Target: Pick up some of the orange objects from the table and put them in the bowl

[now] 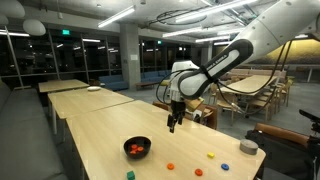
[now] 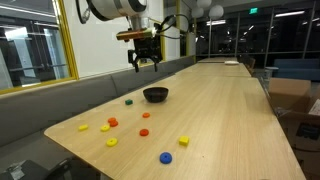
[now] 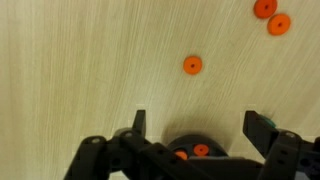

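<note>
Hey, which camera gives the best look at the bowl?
An exterior view: the bowl shows whole, from above, with orange pieces inside. In an exterior view, the bowl is whole but side-on, its inside hidden. The wrist view catches only part of it, at the bottom edge.

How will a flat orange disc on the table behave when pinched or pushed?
The orange disc looks thin and lies flat on the table, so it probably slides rather than rolls. Being so low, it may slip from a pinch. It seems tiny beside the black bowl, so likely very light.
</note>
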Action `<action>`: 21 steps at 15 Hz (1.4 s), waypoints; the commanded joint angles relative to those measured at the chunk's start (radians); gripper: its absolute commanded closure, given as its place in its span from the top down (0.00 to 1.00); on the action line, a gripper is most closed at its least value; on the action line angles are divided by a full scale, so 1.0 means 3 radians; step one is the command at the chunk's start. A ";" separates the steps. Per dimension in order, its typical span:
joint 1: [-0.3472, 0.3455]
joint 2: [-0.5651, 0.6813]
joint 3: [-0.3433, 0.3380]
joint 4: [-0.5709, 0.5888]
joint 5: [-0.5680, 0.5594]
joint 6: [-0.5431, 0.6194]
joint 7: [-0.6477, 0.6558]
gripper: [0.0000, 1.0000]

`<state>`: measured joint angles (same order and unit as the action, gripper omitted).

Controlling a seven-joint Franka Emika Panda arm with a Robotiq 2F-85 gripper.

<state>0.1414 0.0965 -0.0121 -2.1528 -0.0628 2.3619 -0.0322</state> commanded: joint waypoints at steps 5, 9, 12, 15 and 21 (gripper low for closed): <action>-0.0308 -0.1306 0.0061 -0.1041 0.0153 -0.0501 -0.0049 1.00; -0.0421 -0.1647 0.0071 -0.1258 0.0130 -0.0676 0.0253 1.00; -0.0458 -0.1819 0.0065 -0.1374 0.0156 -0.0716 0.0332 1.00; -0.0488 -0.1932 0.0062 -0.1455 0.0156 -0.0724 0.0378 1.00; -0.0459 -0.1720 0.0051 -0.1367 0.0180 -0.0699 0.0296 1.00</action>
